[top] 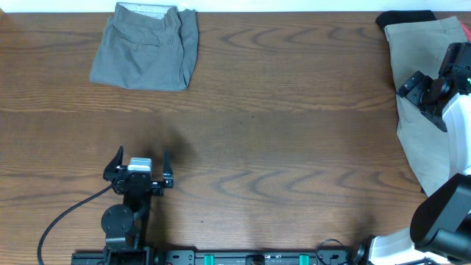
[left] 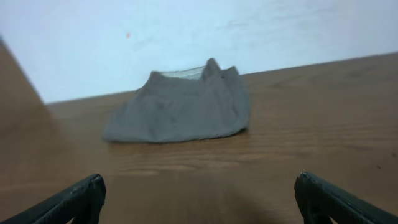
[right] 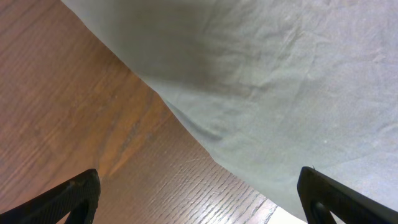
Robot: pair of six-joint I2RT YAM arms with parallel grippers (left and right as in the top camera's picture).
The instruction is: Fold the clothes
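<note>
Mid-grey shorts (top: 147, 48) lie folded at the table's far left, with the pale waistband lining at the far edge. In the left wrist view the grey shorts (left: 180, 109) are a low heap ahead. My left gripper (top: 140, 168) (left: 199, 202) is open and empty, well in front of them over bare wood. A paler beige-grey pair (top: 416, 132) lies spread along the right edge. My right gripper (top: 418, 87) (right: 199, 199) is open and empty, hovering over the left edge of the beige-grey pair (right: 280, 81).
A black cloth (top: 405, 16) lies at the far right corner behind the beige pair, with a bit of red (top: 466, 31) beside it. The brown wooden table (top: 280, 147) stretches between the two garments. A white wall (left: 186, 37) rises behind the table.
</note>
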